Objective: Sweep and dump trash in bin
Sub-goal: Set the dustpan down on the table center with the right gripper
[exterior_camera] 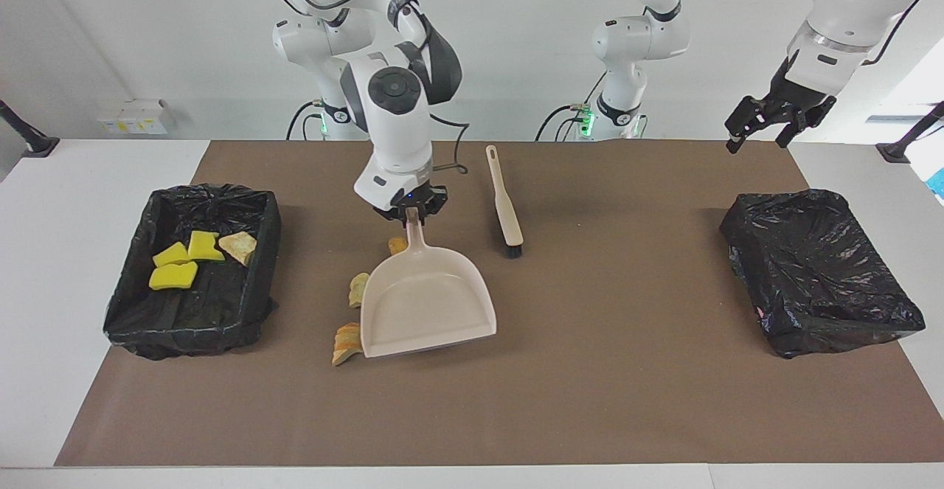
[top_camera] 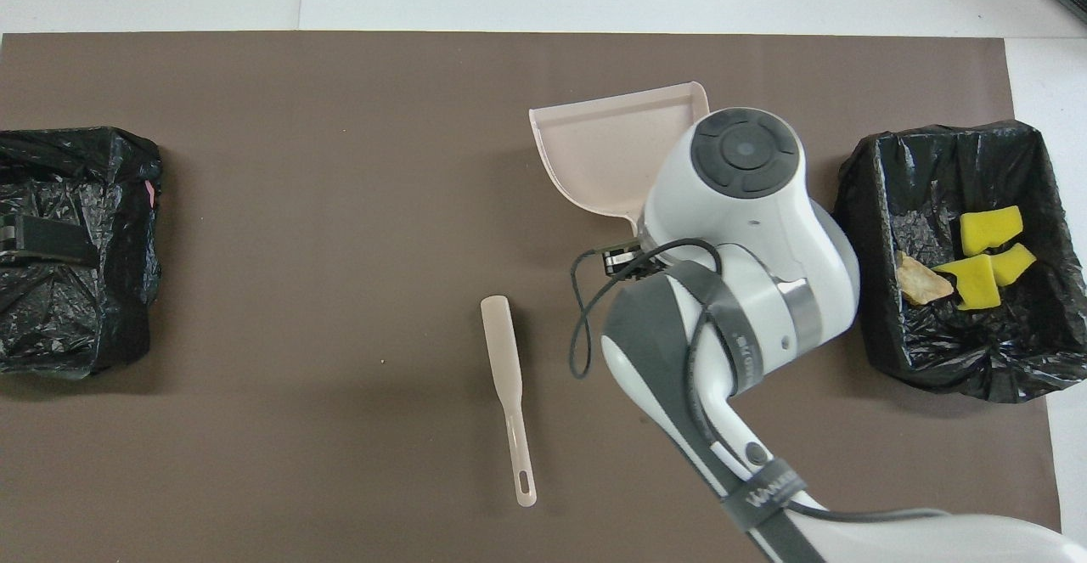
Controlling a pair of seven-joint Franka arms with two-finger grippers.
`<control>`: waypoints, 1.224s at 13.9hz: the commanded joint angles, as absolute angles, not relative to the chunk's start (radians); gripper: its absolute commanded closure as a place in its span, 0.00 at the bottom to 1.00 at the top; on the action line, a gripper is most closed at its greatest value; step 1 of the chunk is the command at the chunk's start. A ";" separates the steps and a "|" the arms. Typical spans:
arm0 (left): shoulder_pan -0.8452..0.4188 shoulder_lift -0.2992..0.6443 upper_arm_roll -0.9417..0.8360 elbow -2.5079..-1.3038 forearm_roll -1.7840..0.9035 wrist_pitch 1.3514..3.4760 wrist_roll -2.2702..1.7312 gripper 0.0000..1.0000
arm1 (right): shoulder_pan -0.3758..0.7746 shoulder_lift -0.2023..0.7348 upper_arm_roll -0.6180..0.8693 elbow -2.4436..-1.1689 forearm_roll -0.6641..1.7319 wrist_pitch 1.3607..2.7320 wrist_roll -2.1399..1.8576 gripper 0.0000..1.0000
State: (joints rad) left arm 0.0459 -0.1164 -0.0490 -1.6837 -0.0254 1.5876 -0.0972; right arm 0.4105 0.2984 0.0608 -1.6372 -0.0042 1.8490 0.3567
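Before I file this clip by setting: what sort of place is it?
Most likely a robotics lab: two white arms mounted at a table covered by a brown mat, with staged props, a dustpan and bag-lined bins.

Beige plastic dustpan (exterior_camera: 428,301) mid-mat, three tan bread-like lumps (exterior_camera: 358,289) beside it toward right arm's end; beige long-handled brush (exterior_camera: 504,203) nearer robots; four scraps (exterior_camera: 174,276) in black-bag-lined bin (exterior_camera: 254,290).
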 commanded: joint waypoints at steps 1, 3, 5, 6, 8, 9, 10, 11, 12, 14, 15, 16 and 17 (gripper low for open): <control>0.051 -0.126 -0.054 -1.686 -0.011 1.572 -0.097 0.00 | 0.474 0.499 0.057 -1.392 0.021 1.836 0.468 1.00; 0.052 -0.127 -0.054 -1.687 -0.011 1.571 -0.097 0.00 | 0.535 0.645 0.060 -1.223 0.028 1.832 0.581 1.00; 0.052 -0.127 -0.052 -1.689 -0.011 1.571 -0.097 0.00 | 0.557 0.737 0.064 -1.152 0.028 1.856 0.635 1.00; 0.052 -0.127 -0.052 -1.689 -0.011 1.571 -0.097 0.00 | 0.567 0.765 0.063 -1.141 0.025 1.868 0.644 1.00; 0.054 -0.127 -0.052 -1.689 -0.011 1.574 -0.097 0.00 | 0.577 0.770 0.058 -1.146 0.014 1.884 0.644 0.95; 0.054 -0.127 -0.052 -1.689 -0.011 1.574 -0.097 0.00 | 0.577 0.770 0.058 -1.147 0.012 1.882 0.647 0.01; 0.054 -0.127 -0.052 -1.689 -0.011 1.575 -0.097 0.00 | 0.577 0.767 0.055 -1.147 0.012 1.881 0.647 0.00; 0.054 -0.127 -0.051 -1.689 -0.011 1.575 -0.097 0.00 | 0.565 0.753 0.055 -1.147 0.012 1.870 0.646 0.00; 0.054 -0.127 -0.051 -1.689 -0.011 1.569 -0.097 0.00 | 0.560 0.736 0.051 -1.147 0.014 1.859 0.640 0.00; 0.054 -0.129 -0.051 -1.692 -0.011 1.568 -0.100 0.00 | 0.546 0.690 0.046 -1.150 0.012 1.813 0.611 0.00; 0.054 -0.130 -0.051 -1.692 -0.011 1.568 -0.100 0.00 | 0.534 0.672 0.045 -1.150 0.012 1.790 0.586 0.00; 0.054 -0.130 -0.051 -1.690 -0.011 1.566 -0.098 0.00 | 0.519 0.655 0.044 -1.154 0.011 1.775 0.554 0.00; 0.055 -0.130 -0.051 -1.689 -0.011 1.568 -0.097 0.00 | 0.497 0.637 0.044 -1.160 0.009 1.761 0.510 0.00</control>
State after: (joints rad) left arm 0.0460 -0.1165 -0.0473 -1.6837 -0.0254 1.5794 -0.0976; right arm 0.5349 0.6782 0.0403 -1.1418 0.0012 1.7935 0.5832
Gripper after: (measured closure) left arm 0.000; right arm 0.000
